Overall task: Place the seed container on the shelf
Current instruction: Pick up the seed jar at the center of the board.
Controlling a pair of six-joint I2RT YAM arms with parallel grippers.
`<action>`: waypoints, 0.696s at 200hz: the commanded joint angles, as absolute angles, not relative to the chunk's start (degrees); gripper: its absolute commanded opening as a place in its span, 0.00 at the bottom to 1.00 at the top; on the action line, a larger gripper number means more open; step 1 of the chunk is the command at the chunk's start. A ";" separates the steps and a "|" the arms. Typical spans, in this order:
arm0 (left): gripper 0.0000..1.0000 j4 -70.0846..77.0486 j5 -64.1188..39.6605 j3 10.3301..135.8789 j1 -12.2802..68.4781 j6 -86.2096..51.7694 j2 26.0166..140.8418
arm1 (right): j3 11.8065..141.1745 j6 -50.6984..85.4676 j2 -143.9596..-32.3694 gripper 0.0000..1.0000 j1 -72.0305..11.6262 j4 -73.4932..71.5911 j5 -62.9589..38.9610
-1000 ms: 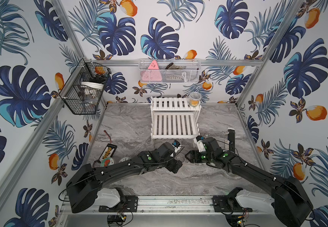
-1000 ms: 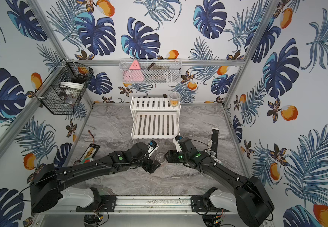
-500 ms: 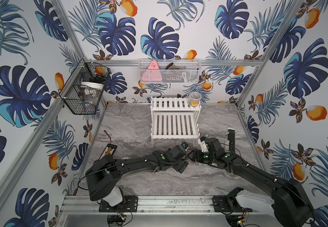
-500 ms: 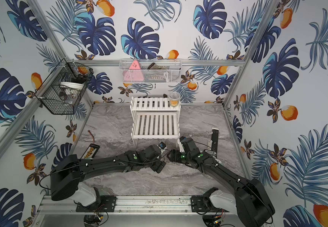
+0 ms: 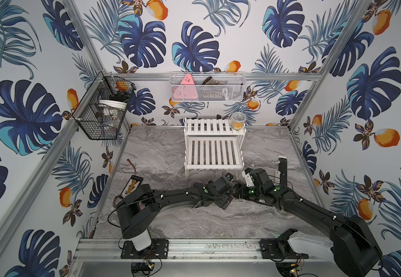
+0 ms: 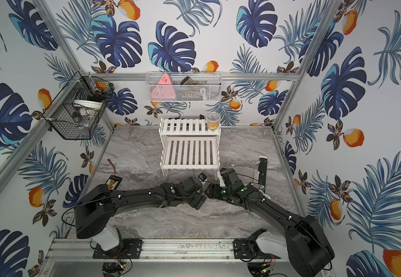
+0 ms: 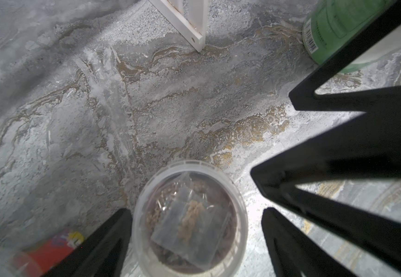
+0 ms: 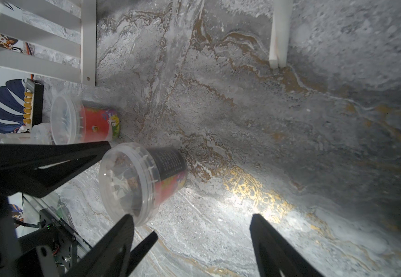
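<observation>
Seed container (image 8: 142, 182): clear round plastic tub, clear snap-on lid, dark and red label, small seed packet visible through the lid. Stands upright on the grey marbled counter (image 5: 182, 225), about midway between the back and front edges, a little toward the right edge, in front of the small white two-tier slatted shelf (image 5: 212, 153) and not on it. Hidden beneath the two wrists in both top views.

Left tool (image 7: 194, 211) down around the seed container, jaws spread, one finger on each side of the tub. One finger against or just beside the lid rim, a sliver of counter showing between the tub and the other. Open, not clamped.

Right tool (image 8: 191, 215) low over the counter just beside the left tool, jaws wide apart, the seed container partly between them. One fingertip at the rim of the tub, contact impossible to tell.

Clear plastic cup with orange contents (image 5: 238, 120) on the right end of the shelf's top tier. Second clear-lidded tub with a red label (image 8: 94, 122) upright near a shelf leg.
</observation>
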State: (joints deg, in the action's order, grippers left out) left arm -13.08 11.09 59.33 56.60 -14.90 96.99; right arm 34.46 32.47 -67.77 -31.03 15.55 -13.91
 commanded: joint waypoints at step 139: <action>0.78 -12.82 12.97 59.61 56.66 -15.42 97.68 | 34.71 32.26 -66.72 0.80 -31.03 17.79 -11.81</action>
